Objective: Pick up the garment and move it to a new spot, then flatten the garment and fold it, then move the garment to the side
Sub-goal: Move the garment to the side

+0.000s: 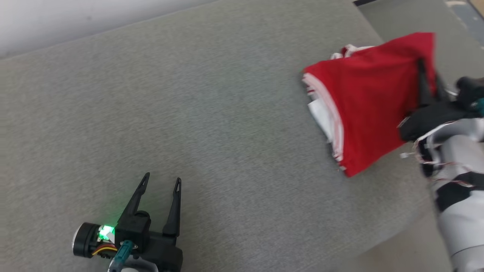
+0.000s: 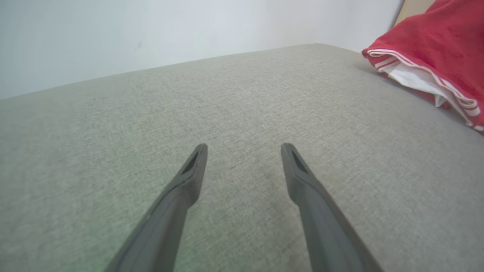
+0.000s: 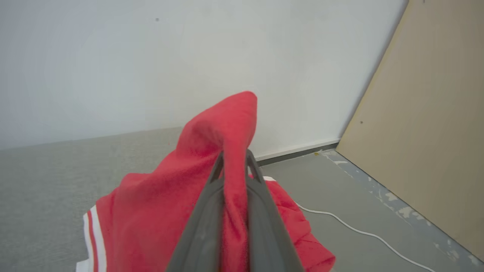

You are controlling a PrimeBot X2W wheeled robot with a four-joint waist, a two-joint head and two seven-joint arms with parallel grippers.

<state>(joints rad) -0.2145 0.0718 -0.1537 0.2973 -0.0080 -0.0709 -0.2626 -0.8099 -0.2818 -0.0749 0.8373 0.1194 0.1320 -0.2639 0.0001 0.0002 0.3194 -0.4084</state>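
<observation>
Where the right end effector [image 3: 234, 155] pinches it, the soft red garment [image 3: 151, 211] peaks.

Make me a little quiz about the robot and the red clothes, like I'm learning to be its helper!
1. Which gripper is shut on the red garment? A) left B) right C) both
2. True or false: the left gripper is open with nothing between its fingers.
3. Fill in the blank: the stripes along the garment's edge are ____.

Key
1. B: the right gripper pinches a fold of it.
2. True.
3. White.
</observation>
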